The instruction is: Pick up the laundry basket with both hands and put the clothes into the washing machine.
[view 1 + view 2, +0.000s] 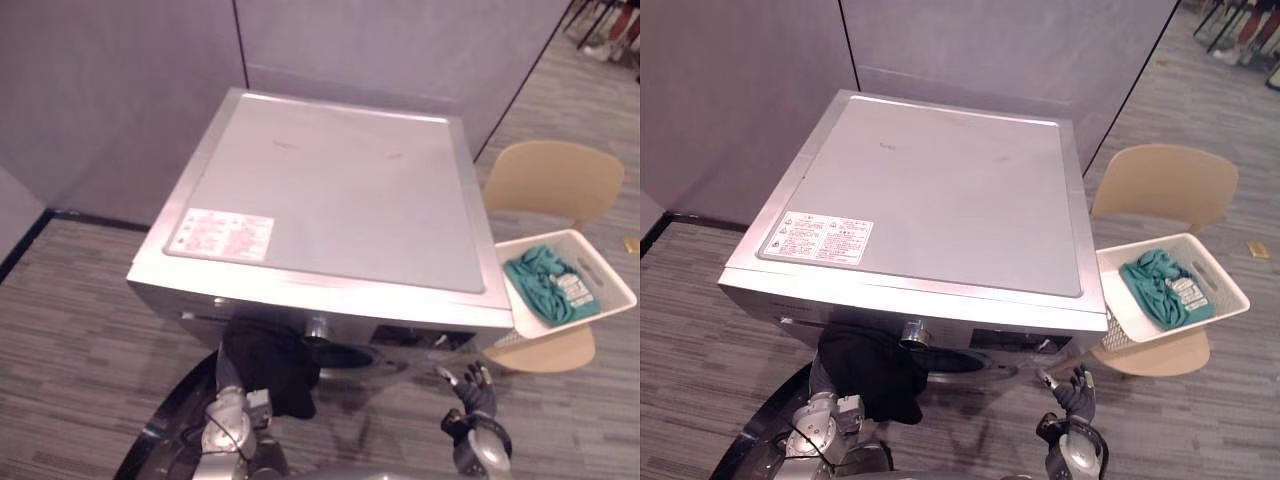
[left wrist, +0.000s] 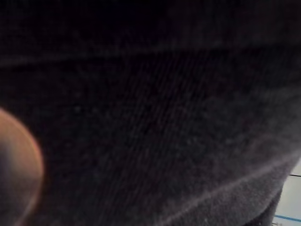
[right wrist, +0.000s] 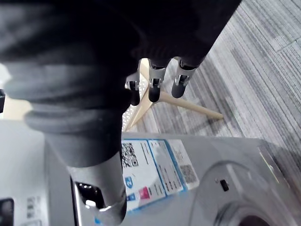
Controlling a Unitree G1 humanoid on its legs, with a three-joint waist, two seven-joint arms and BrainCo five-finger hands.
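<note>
Two lots of laundry matter to me at this moment. One dark garment (image 1: 268, 362) hangs at the front of the washing machine (image 1: 330, 190), just under the control panel by the drum mouth. My left hand (image 1: 228, 412) sits right below it, and the left wrist view is pressed up against that dark cloth. The hand is closed on it. My right hand (image 1: 470, 385) hovers low by the machine's right front corner, fingers spread and loose, holding nothing.

The white laundry basket (image 1: 612, 282) rests on a tan chair (image 1: 555, 180) to the right of the machine, apart from both hands, with teal clothes (image 1: 540, 285) bunched inside.

I judge the garment soft, limp and light. It will sag and trail, so it wants gathering in a bunch rather than taking by an edge. I expect the basket to be stiff, light plastic, best gripped on its two opposite rims so it stays level and the teal bundle does not slide out.
</note>
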